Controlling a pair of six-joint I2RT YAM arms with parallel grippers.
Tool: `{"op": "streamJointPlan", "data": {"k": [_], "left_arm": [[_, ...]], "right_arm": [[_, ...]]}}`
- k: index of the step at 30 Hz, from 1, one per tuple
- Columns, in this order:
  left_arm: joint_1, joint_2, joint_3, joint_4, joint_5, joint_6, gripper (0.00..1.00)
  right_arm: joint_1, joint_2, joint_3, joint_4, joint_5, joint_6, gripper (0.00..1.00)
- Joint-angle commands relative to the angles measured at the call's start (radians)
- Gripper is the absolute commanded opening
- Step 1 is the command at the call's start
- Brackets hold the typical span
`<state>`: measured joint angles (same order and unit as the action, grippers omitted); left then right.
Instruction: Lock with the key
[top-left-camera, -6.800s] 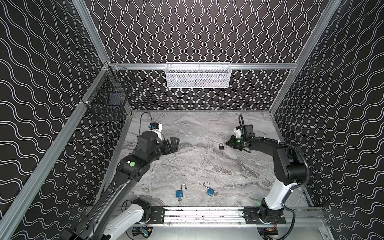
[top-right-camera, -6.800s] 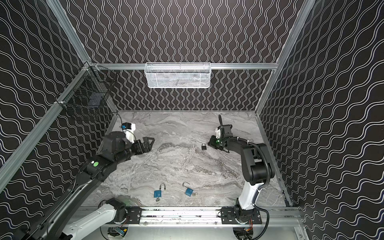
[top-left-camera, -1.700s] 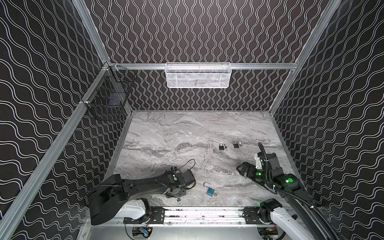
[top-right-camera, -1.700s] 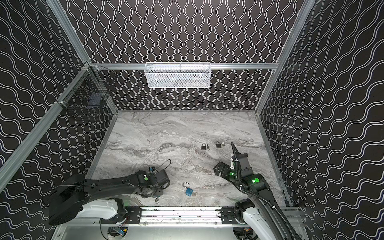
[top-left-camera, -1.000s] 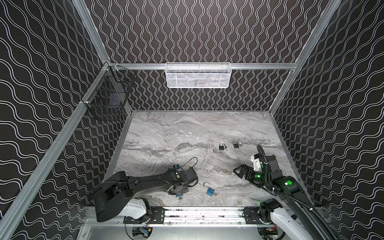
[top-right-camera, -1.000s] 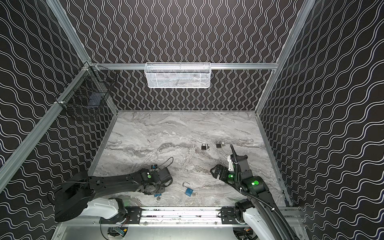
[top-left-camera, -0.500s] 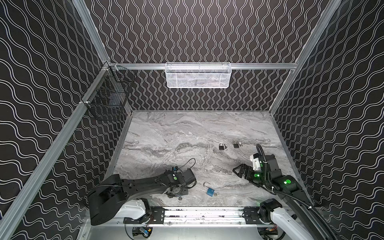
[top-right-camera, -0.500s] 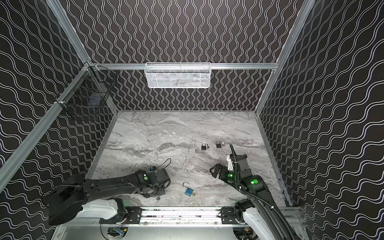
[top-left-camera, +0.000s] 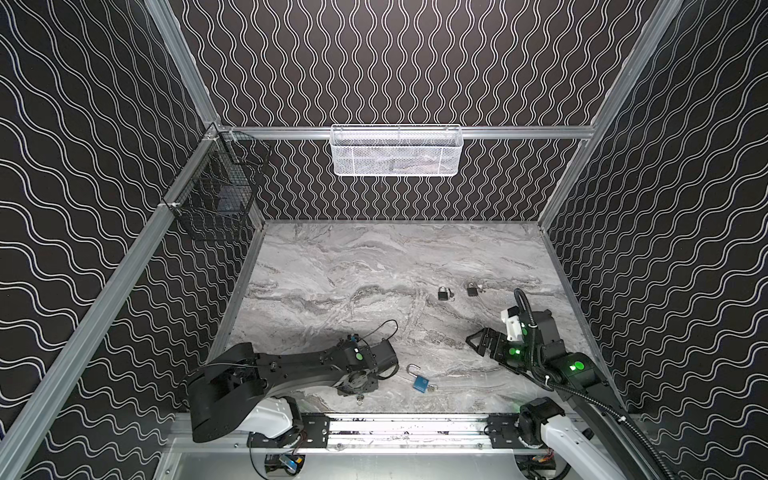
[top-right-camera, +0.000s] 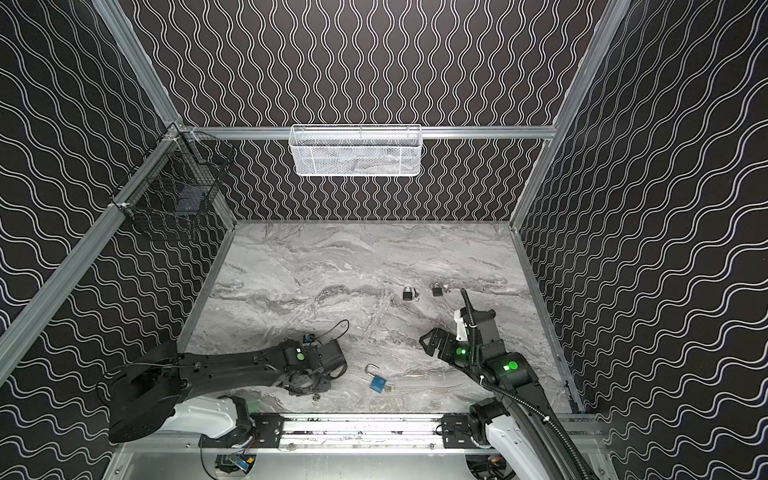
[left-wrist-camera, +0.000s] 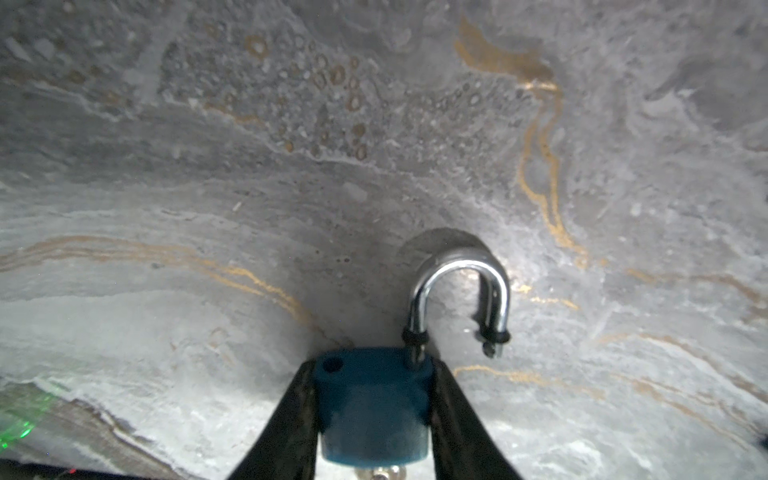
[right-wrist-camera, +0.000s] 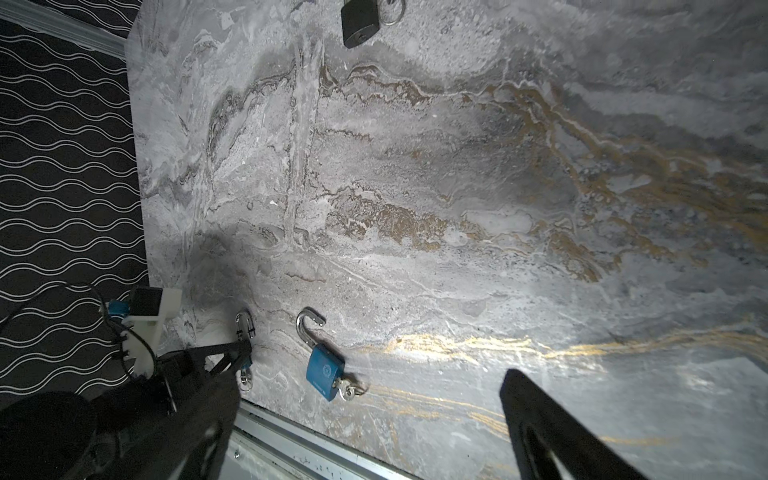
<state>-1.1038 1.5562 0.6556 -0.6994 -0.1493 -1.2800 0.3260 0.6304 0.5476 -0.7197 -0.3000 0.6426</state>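
Left fingers (left-wrist-camera: 291, 419), wrist view: clamped on blue padlock (left-wrist-camera: 374, 407), shackle (left-wrist-camera: 457, 286) sprung open, key (left-wrist-camera: 384, 471) barely showing beneath. Right fingers (right-wrist-camera: 552, 432), wrist view: spread wide, empty, facing second blue padlock (right-wrist-camera: 325, 370). Both top views: left arm (top-left-camera: 291, 365) moved from far back to near edge of surface (top-left-camera: 332, 266); lock now held, so probably shackle-closing next.

A white mesh basket (top-left-camera: 395, 160) hangs from the back rail (top-left-camera: 519, 132), a black wire basket (top-left-camera: 216, 208) from the side rail (top-left-camera: 124, 266).
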Motion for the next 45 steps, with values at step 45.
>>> {"op": "streamJointPlan", "data": {"k": [45], "left_arm": [[0.097, 0.036, 0.472, 0.4, 0.082, -0.145, 0.23]], "right_arm": [[0.089, -0.101, -0.177, 0.691, -0.182, -0.014, 0.7]]}}
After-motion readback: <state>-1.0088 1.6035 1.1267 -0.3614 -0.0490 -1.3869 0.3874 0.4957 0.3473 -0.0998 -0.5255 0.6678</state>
